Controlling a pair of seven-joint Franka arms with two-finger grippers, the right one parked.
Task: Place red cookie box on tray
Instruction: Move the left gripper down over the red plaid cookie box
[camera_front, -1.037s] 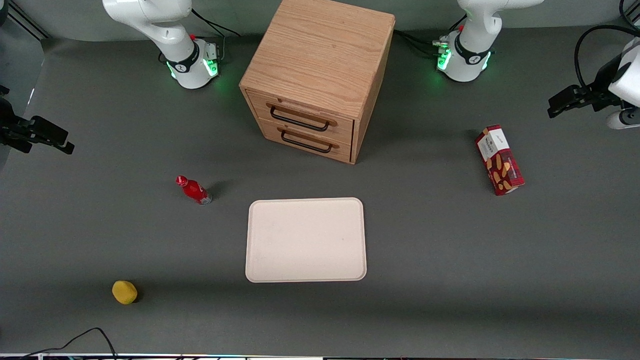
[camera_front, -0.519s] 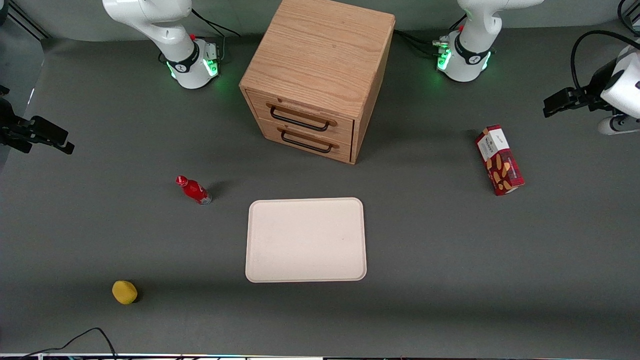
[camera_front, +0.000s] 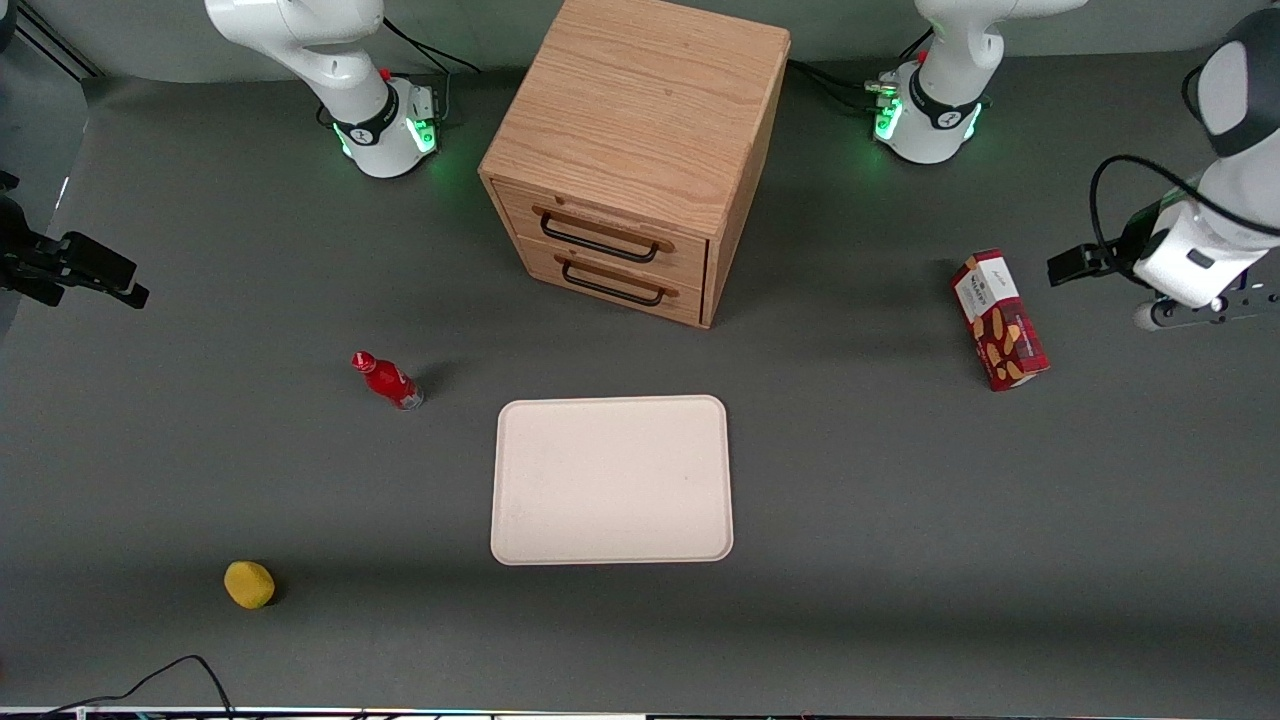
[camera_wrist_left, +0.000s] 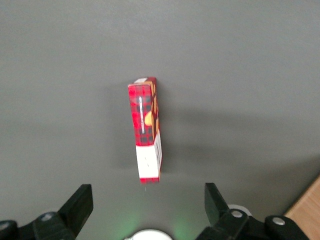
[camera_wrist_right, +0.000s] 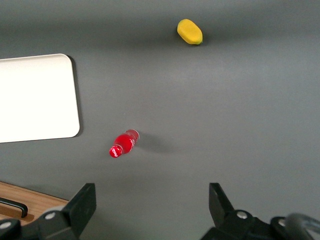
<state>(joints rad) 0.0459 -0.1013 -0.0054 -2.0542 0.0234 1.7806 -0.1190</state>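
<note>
The gripper (camera_wrist_left: 145, 207) hangs in the air at the working arm's end of the table, above the bare surface and just beside the red cookie box (camera_front: 999, 320), without touching it. Its two black fingers (camera_wrist_left: 79, 206) stand wide apart with nothing between them, so it is open and empty. In the wrist view the box (camera_wrist_left: 146, 131) lies in the spread of the fingers, some way below them.

The box rests on the dark grey table (camera_front: 900, 520) on one long narrow edge, with its broad printed face turned up toward the front camera. The white label panel is at the end farther from that camera and the cookie pictures at the nearer end. The box sits at a slight angle to the table's edges.

The tray (camera_front: 611, 480) lies flat near the middle of the table, well apart from the box and nearer to the front camera than it. Nothing is on the tray.

A wooden cabinet (camera_front: 640, 140) with two drawers and black handles stands farther from the camera than the tray, its drawer fronts facing the tray. A small red bottle (camera_front: 387, 380) stands near the tray on the side toward the parked arm's end. A yellow lemon-like object (camera_front: 249, 584) lies nearer to the camera than the bottle, well apart from it.
</note>
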